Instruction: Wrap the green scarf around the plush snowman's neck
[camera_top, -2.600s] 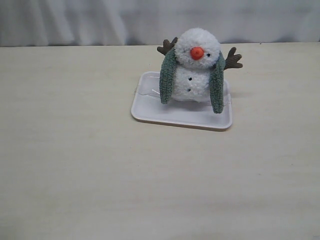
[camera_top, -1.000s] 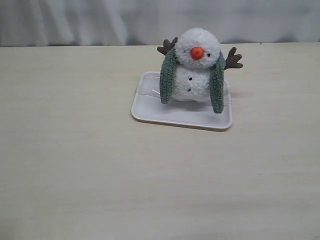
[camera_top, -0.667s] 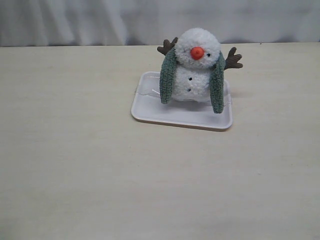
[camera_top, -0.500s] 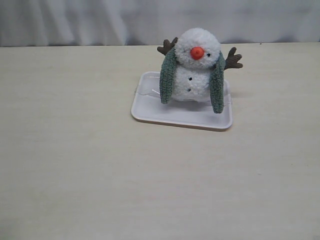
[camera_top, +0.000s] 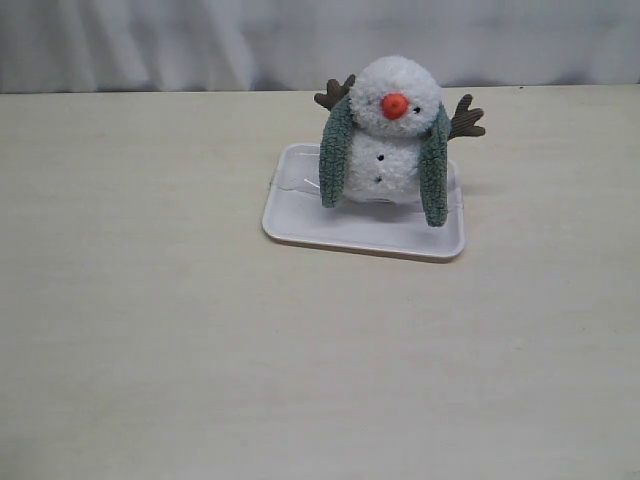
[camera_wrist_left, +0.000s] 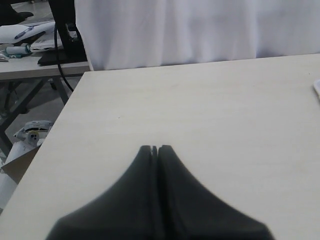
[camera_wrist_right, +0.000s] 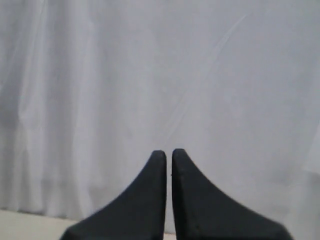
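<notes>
The green scarf (camera_top: 336, 155) hangs over the plush snowman (camera_top: 385, 165) (on a tray (camera_top: 300, 225)); both jaws are together.

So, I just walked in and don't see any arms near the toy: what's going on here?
Nothing is being handled right now. The plush snowman sits on a white tray with the green scarf draped at its neck, both ends hanging loose down its front, not crossed. The left gripper is shut above bare table; the right gripper is shut and faces a white curtain. Neither holds anything.
</notes>
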